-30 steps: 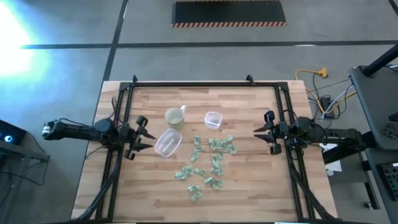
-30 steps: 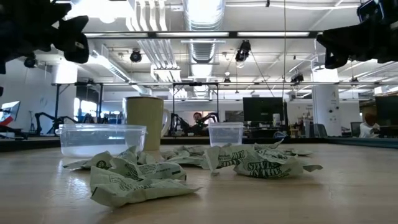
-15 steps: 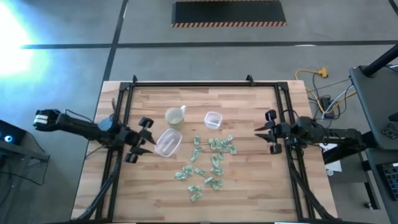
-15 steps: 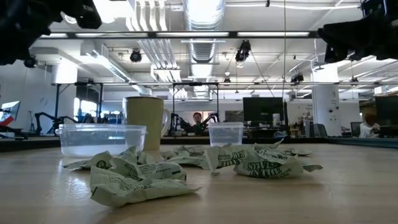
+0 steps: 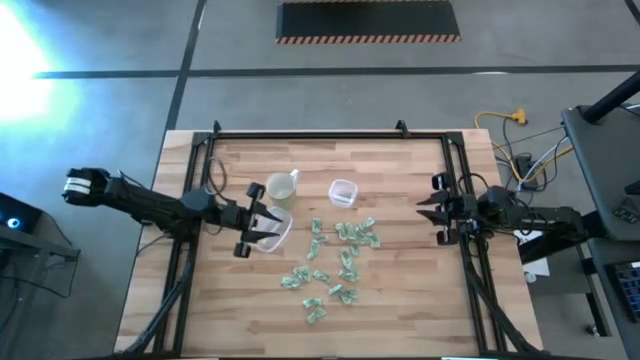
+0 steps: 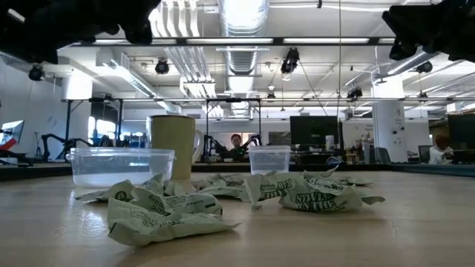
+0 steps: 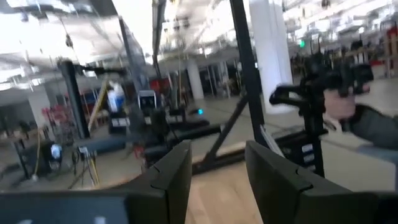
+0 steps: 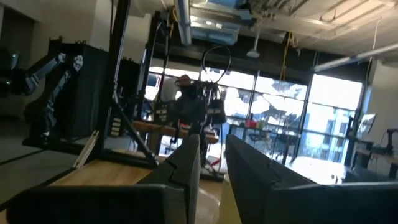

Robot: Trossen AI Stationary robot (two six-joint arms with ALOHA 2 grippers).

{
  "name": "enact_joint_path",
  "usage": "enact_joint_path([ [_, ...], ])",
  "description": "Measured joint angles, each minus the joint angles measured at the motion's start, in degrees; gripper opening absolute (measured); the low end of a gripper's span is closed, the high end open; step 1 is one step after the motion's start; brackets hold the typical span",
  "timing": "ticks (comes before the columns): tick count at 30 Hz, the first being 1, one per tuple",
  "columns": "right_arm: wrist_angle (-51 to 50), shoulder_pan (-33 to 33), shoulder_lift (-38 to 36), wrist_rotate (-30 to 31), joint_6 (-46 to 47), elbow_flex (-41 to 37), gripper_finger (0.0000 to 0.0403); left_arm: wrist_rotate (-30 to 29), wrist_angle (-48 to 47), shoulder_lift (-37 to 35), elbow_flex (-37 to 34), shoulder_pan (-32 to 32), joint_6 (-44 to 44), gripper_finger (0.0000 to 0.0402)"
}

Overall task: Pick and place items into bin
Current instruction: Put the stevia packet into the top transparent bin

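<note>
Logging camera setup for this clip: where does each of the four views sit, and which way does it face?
High: overhead, straight down on table, both arms, left gripper over the larger clear container.
Low: table height, across wrapped pieces into the room; dark arm parts on top.
Left wrist: level, past its open fingers into the room.
Right wrist: level, past its fingers.
High and low share the cup.

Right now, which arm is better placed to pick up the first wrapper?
Probably the left. Its gripper, jaws open, hangs over the larger clear tub right beside the wrappers. The right gripper waits at the table's right edge, farther from the pile.
</note>
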Motion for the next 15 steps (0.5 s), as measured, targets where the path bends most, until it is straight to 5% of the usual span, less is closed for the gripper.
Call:
enact_joint_path([
  [9, 0.46, 0.00, 0.88, 0.04, -1.49, 4.95, 0.0068, 0.00, -4.23, 3.95, 4.88, 0.00, 0.13, 0.0135],
  [15, -2.51, -0.02, 8.96, 0.08, -0.37, 9.57, 0.0068, -0.02, -3.68, 4.83, 5.77, 0.00, 0.20, 0.0135],
])
